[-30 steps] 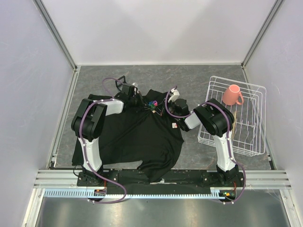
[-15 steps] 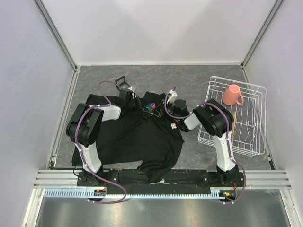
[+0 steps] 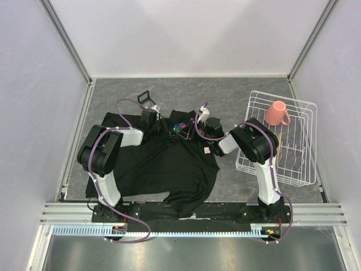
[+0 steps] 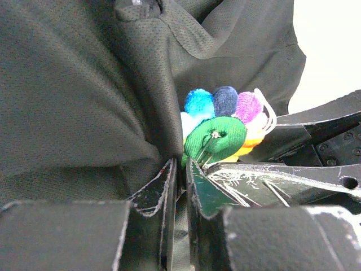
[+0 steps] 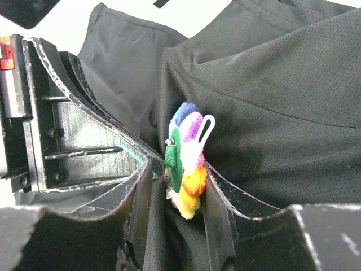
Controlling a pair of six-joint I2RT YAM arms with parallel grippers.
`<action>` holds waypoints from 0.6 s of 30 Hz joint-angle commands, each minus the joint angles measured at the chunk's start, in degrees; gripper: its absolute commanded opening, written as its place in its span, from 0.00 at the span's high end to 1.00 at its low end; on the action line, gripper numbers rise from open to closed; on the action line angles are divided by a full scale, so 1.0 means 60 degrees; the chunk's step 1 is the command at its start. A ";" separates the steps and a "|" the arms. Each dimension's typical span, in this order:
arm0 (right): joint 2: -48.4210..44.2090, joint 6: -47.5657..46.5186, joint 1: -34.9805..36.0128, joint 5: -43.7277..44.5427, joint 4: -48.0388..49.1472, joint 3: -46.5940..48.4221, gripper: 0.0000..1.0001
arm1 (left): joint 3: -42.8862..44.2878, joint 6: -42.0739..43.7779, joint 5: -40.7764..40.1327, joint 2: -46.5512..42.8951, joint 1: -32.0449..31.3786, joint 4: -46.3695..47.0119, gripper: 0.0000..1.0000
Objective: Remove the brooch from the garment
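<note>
Your right gripper [image 5: 178, 172] is closing around the brooch [image 5: 188, 148], which sits at the far edge of the garment [image 5: 282, 84], between the two arms. Your left gripper [image 4: 180, 168] pinches a fold of black cloth just beside the brooch's green petal.

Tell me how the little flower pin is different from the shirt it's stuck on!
The brooch is tiny and round; the garment is big and spread out. The brooch has many bright colours; the garment is plain black. The brooch looks puffy; the garment is thin and wrinkled. Both look soft, and they are joined.
</note>
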 commanded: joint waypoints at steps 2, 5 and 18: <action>-0.0171 -0.0306 0.0060 -0.0046 -0.0280 0.0509 0.57 | -0.0122 0.0264 -0.0020 -0.0194 -0.0083 0.0445 0.83; -0.0127 -0.0334 0.0060 0.0013 -0.0309 0.0523 0.68 | -0.0165 0.0264 -0.0078 -0.0297 -0.0098 0.0445 0.83; 0.0049 -0.0188 0.0060 -0.0149 0.0145 0.0392 1.00 | -0.0021 0.0249 -0.0503 -0.1030 -0.0039 0.0138 0.79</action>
